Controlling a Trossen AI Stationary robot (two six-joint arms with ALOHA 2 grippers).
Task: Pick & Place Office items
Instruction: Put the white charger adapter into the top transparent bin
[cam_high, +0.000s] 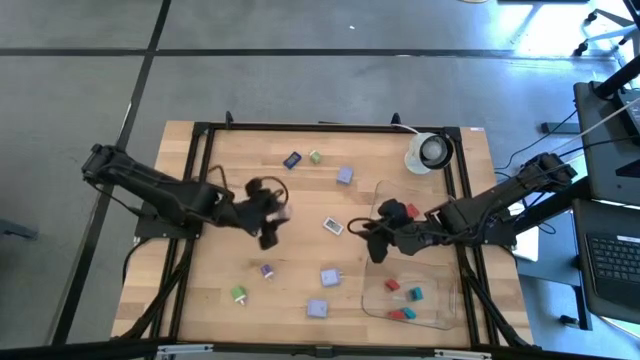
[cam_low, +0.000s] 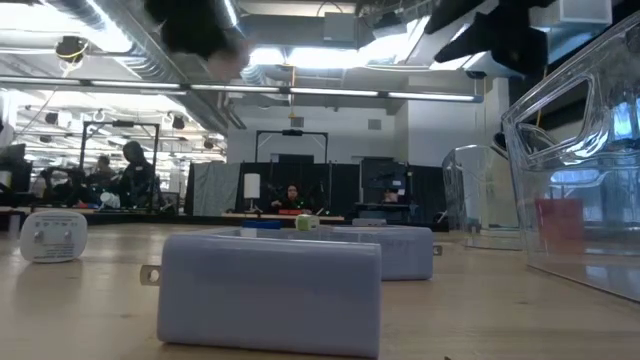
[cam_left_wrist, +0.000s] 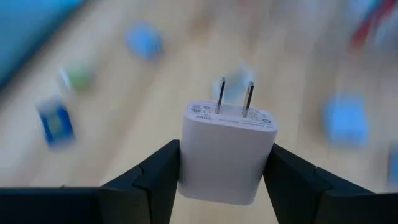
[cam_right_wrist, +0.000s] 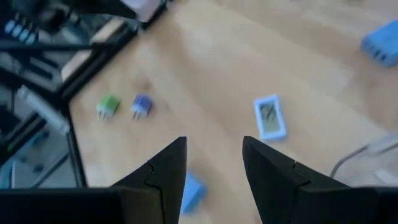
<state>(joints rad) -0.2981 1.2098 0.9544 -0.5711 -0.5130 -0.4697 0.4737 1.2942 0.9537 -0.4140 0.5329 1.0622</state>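
White charger (cam_left_wrist: 227, 152), 2 prongs, label unreadable, left gripper (cam_left_wrist: 224, 171) clamping it

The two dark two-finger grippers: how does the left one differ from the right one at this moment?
The left gripper is shut on a white wall charger plug with two metal prongs; the right gripper is open and holds nothing. In the high view the left gripper is over bare wooden table, while the right gripper is at the clear plastic tray's edge. Both have dark, wedge-shaped fingers.
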